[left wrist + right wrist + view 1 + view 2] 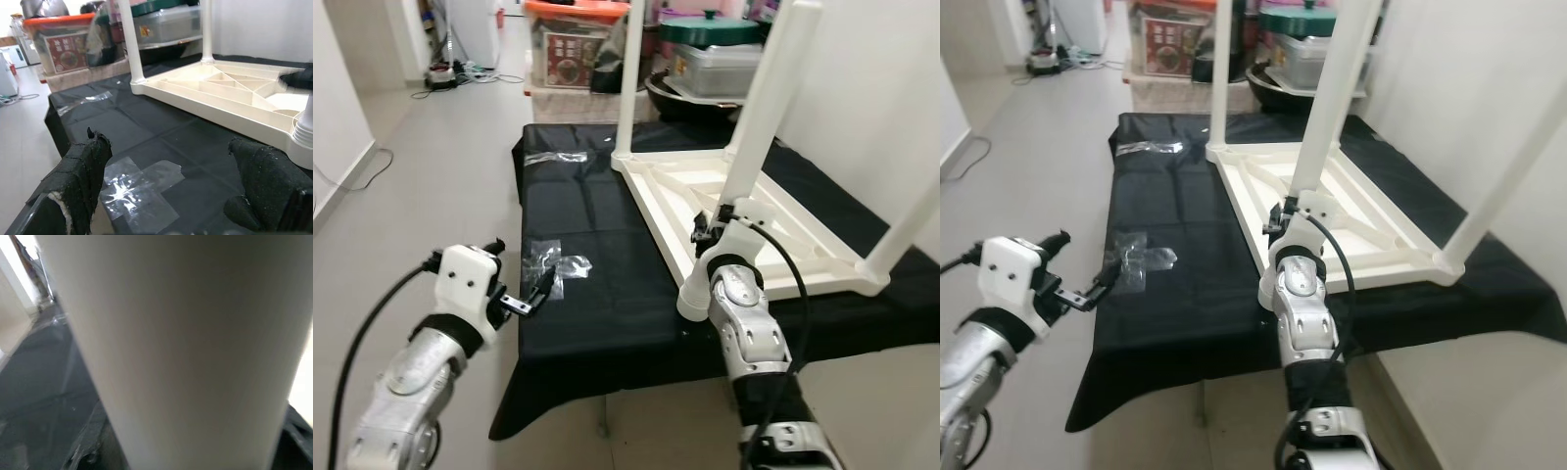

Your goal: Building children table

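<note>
Left gripper (530,294), fingers spread and empty, hovers at the left edge of the black-draped table (607,323), just before clear plastic wrapping (558,262). Right gripper (710,227) clamps the near white table leg (766,98), rising from the upturned cream tabletop (744,211). Beyond: storage boxes (570,44), grey floor (431,166).

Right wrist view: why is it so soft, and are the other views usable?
Right wrist view: the round white plastic table leg sits too close, so it blurs. Left wrist view: sharp, with glare on the clear plastic wrapper. Eye views: evenly lit, the black cloth-covered table crisp.
</note>
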{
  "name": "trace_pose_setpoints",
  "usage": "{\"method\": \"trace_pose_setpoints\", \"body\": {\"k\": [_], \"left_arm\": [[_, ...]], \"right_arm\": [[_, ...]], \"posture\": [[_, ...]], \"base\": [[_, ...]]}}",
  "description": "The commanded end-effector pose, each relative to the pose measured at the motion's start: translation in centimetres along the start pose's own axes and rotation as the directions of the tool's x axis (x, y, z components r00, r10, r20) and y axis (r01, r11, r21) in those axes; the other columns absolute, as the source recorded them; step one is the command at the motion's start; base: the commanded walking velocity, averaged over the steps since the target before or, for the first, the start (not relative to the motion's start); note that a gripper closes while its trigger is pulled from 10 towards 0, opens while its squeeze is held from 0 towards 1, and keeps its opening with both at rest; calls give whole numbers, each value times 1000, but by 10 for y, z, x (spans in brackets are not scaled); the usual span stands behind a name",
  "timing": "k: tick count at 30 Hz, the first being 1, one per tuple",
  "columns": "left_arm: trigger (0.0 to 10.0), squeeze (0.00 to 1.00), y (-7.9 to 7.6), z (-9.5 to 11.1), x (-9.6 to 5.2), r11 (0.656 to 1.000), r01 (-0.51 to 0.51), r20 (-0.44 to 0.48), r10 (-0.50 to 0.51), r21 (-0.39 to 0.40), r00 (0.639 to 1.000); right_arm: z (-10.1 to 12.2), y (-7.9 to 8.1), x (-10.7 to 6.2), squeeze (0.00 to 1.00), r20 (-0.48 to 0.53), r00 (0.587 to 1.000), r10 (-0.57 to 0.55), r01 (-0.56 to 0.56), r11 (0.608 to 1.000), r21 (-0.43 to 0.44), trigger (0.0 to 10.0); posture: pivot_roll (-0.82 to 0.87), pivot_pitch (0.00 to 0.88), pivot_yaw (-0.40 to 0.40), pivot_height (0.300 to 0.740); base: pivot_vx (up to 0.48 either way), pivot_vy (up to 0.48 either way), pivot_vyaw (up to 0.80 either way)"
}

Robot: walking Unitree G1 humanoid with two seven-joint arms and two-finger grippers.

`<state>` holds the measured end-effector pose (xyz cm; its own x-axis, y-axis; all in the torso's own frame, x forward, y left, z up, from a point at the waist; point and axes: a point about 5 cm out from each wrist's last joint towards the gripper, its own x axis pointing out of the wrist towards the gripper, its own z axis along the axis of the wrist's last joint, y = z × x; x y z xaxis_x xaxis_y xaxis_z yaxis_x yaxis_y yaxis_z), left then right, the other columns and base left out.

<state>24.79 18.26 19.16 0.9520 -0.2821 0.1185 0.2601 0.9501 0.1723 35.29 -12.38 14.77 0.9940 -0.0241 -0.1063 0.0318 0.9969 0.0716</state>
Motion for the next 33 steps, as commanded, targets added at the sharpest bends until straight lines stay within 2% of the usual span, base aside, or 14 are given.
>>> {"method": "trace_pose_setpoints", "body": {"k": [1, 2, 3, 11, 13, 15, 16, 18, 19, 22, 27, 28, 30, 33], "left_arm": [[10000, 0, -1, -4, 0, 1000, -7, -19, 7, -15, 1000], [10000, 0, -1, -4, 0, 1000, -7, -19, 7, -15, 1000], [10000, 0, -1, -4, -1, 1000, -7, -19, 7, -19, 1000], [10000, 0, -2, -5, -3, 1000, -2, -18, 1, -24, 1000], [10000, 0, -3, -5, -2, 1000, 11, -12, -11, -25, 1000], [10000, 0, -3, -5, -2, 1000, 11, -12, -11, -25, 1000], [10000, 0, -4, -4, 0, 1000, 16, -10, -16, -21, 1000], [10000, 0, -4, -4, 0, 1000, 16, -10, -16, -21, 1000], [10000, 0, -4, -4, 1, 1000, 19, -7, -19, -19, 1000], [10000, 0, -6, -3, 1, 1000, 23, -3, -23, -17, 1000], [10000, 0, -5, -2, -2, 1000, 18, -6, -18, -11, 1000], [10000, 0, -4, -3, -4, 1000, 14, -11, -14, -7, 1000], [10000, 0, -3, -3, -6, 1000, 9, -15, -9, -4, 1000], [10000, 0, -3, -3, -7, 1000, 9, -15, -9, -4, 1000]], "right_arm": [[15, -6, 9, 1000, 43, 999, 28, -31, 998, 62, 10000], [15, -6, 9, 1000, 43, 999, 28, -31, 998, 62, 10000], [35, -8, 15, 67, 106, 992, 62, -67, 997, 47, 10000], [92, 5, 16, 0, 245, 863, 442, -456, 890, -3, 10000], [95, 17, -4, 0, 181, 589, 788, -766, 615, -188, 10000], [95, 17, -4, 0, 181, 589, 788, -766, 615, -188, 10000], [86, 23, -9, 0, 94, 468, 878, -848, 477, -229, 10000], [86, 23, -9, 0, 94, 468, 878, -848, 477, -229, 10000], [75, 30, -11, 0, 23, 380, 925, -893, 373, -251, 10000], [49, 47, -7, 0, -95, 312, 945, -924, 279, -264, 10000], [41, 56, 1, 0, -120, 334, 935, -917, 292, -273, 10000], [44, 55, 10, 0, -91, 426, 900, -877, 386, -285, 667], [50, 50, 19, 0, -42, 535, 844, -816, 503, -284, 0], [53, 46, 23, 0, -7, 597, 802, -773, 572, -275, 0]], "posture": [[119, 0, -106, 740], [119, 0, -106, 740], [120, 0, -107, 740], [118, 0, -107, 740], [116, 0, -106, 740], [116, 0, -106, 740], [117, 0, -106, 740], [117, 0, -106, 740], [124, 0, -111, 740], [156, 0, -127, 740], [171, 0, -138, 740], [171, 0, -140, 740], [171, 0, -140, 740], [169, 0, -139, 740]], "base": [[0, 0, 0], [0, 0, 0], [0, 0, 0], [0, 0, 0], [0, 0, 0], [0, 0, 0], [0, 0, 0], [0, 0, 0], [0, 0, 0], [0, 0, 0], [0, 0, 0], [0, 0, 0], [0, 0, 0], [0, 0, 0]]}}
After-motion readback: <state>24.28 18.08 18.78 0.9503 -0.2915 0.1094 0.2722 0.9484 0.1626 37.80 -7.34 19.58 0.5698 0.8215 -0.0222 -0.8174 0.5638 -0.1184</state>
